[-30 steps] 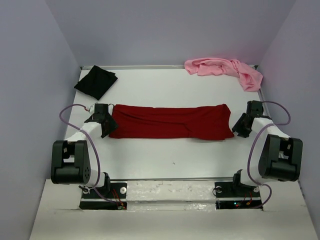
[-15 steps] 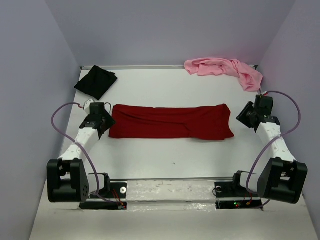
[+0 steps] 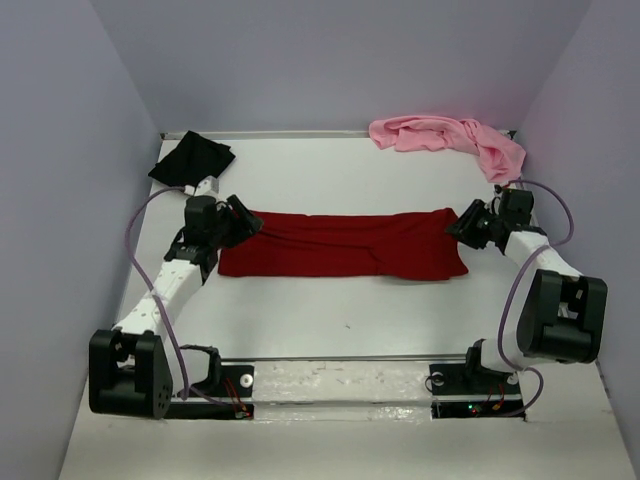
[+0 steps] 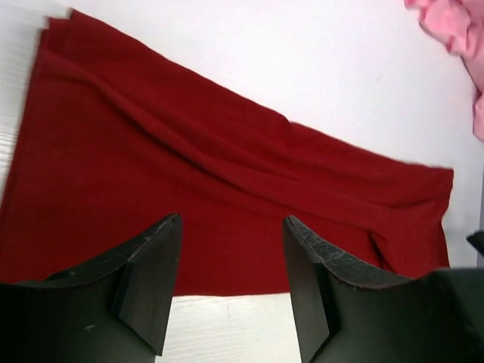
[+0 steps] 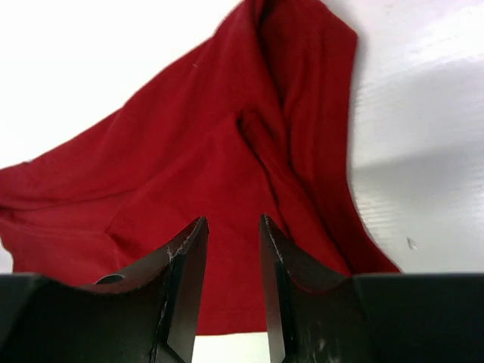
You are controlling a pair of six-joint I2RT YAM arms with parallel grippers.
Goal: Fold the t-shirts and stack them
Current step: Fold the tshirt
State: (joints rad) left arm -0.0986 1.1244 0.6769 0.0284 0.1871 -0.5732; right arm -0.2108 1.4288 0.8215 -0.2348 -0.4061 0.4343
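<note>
From where I sit at the controls, I see a white tabletop [image 3: 340, 310] boxed in by plain, pale lavender-grey panels: a left wall [image 3: 60, 200], a far wall [image 3: 340, 60] and a right wall [image 3: 600, 130], all bare. A thin metal rail [image 3: 340, 133] runs along the tabletop's far edge. The light is soft and even, with a faint sheen on the white surface.
</note>
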